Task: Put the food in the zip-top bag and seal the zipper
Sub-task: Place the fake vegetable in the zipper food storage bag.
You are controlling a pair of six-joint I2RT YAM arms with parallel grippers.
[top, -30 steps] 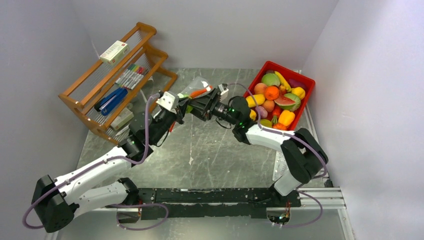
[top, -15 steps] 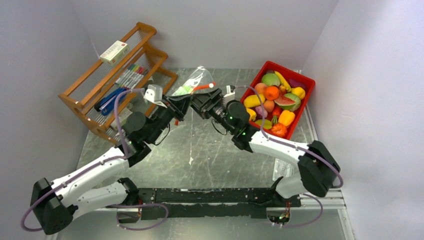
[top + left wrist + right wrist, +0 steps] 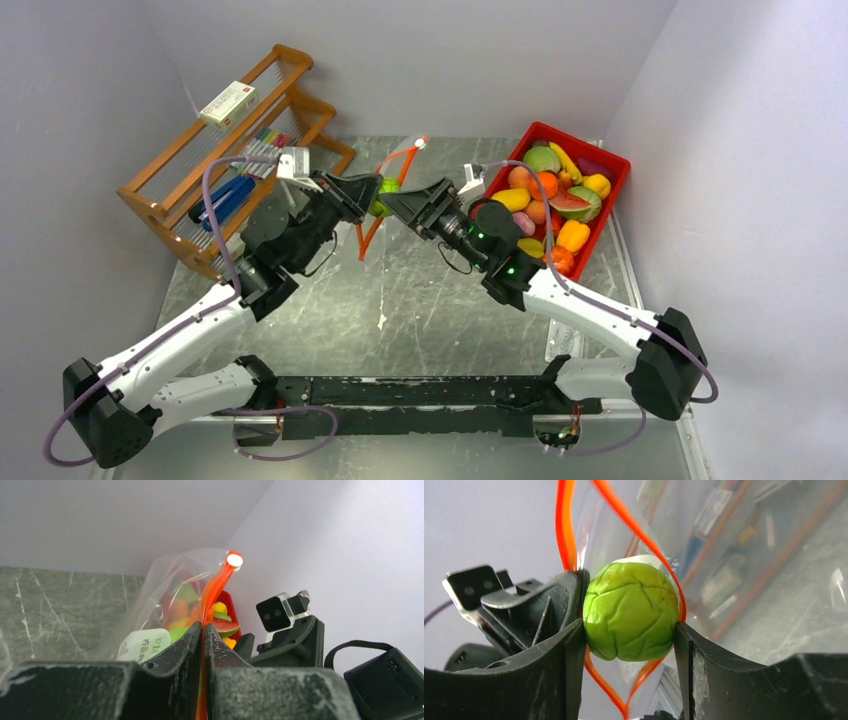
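My left gripper (image 3: 366,200) (image 3: 202,630) is shut on the orange-red zipper (image 3: 216,585) and holds the clear zip-top bag (image 3: 160,587) up off the table. The bag's mouth hangs open as an orange loop (image 3: 398,162) (image 3: 565,525). A white label (image 3: 145,645) shows on the bag. My right gripper (image 3: 392,203) (image 3: 629,627) is shut on a round, wrinkled green piece of food (image 3: 631,611) (image 3: 381,192). This piece sits within the zipper loop, right beside the left fingers. More food (image 3: 552,195) fills the red bin.
The red bin (image 3: 575,135) stands at the back right, close behind the right arm. A wooden rack (image 3: 285,60) with pens, tools and a box stands at the back left. Walls close in on three sides. The grey table (image 3: 420,300) stretches below both grippers.
Both grippers have risen and shifted toward the back, lifting the bag. The zipper, bunched before, now hangs as an open loop around the green food. The right arm has stretched out further.
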